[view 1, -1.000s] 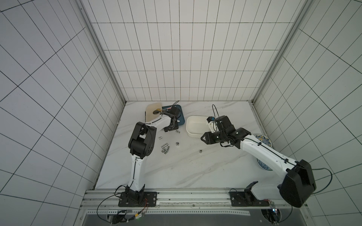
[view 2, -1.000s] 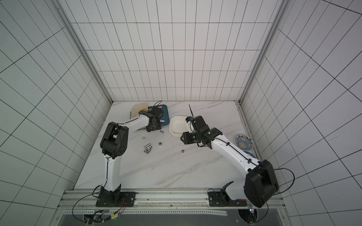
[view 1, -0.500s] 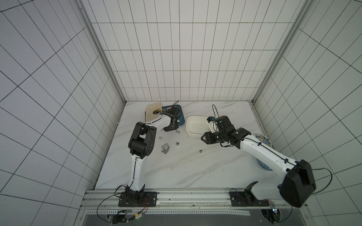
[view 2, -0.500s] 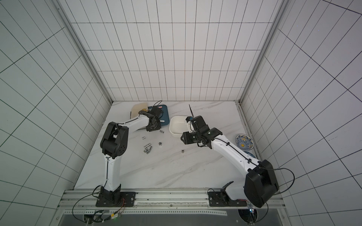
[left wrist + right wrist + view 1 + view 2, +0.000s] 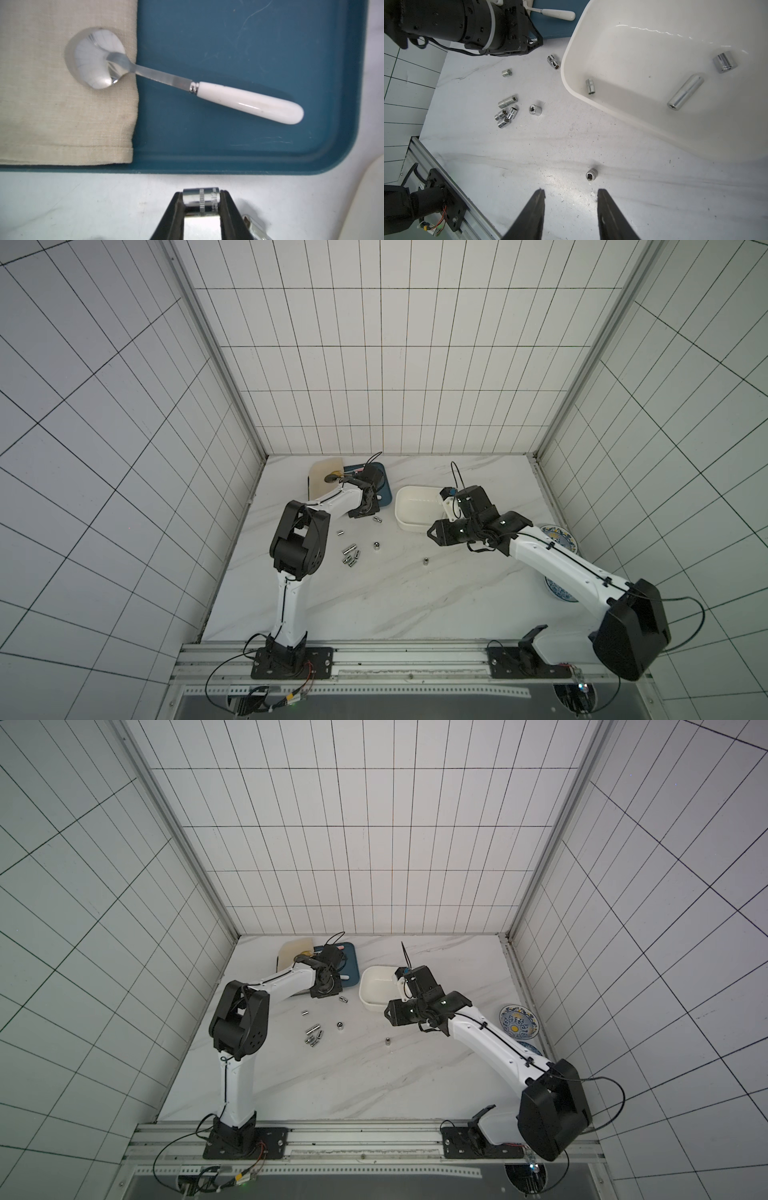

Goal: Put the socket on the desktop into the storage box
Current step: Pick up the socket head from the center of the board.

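Left end effector has just pinched shut on a socket; pick made, carry to come.

The gripped socket sits at table level just beside the blue tray; whether it has lifted, I can't tell. A second one lies close by its jaw. Loose sockets are scattered mid-table. The storage box stands right of the tray, three sockets already inside. The right end effector hangs with jaws apart and empty, near a lone socket. Several sockets left; my read is the job is under halfway.
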`<state>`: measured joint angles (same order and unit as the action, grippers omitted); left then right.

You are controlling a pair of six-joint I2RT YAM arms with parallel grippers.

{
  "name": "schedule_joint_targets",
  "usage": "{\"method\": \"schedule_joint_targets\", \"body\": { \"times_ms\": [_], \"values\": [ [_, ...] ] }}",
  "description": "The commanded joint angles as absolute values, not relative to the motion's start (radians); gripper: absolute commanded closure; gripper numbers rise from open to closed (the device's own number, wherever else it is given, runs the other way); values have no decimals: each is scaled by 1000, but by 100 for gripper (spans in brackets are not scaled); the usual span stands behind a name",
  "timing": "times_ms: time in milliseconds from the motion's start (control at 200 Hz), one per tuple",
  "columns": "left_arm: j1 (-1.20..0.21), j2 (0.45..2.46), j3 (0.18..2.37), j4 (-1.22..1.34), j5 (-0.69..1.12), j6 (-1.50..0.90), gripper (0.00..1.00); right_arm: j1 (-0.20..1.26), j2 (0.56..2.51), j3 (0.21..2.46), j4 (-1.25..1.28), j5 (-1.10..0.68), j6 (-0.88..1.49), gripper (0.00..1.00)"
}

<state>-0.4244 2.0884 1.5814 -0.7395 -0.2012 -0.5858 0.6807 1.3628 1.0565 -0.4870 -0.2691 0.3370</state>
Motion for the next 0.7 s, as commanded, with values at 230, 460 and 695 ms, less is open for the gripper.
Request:
{"method": "schedule_joint_targets", "body": {
  "times_ms": [230, 460, 695],
  "values": [
    [-480, 1949, 1646, -778, -153, -571, 72, 677, 1305, 1019, -509, -219, 358, 55],
    [-547, 1955, 1724, -770, -71, -593, 72, 669, 1271, 1007, -530, -196, 363, 55],
    [-612, 2030, 1812, -759, -29, -603, 72, 664, 1252, 990, -534, -191, 370, 55]
  ]
}}
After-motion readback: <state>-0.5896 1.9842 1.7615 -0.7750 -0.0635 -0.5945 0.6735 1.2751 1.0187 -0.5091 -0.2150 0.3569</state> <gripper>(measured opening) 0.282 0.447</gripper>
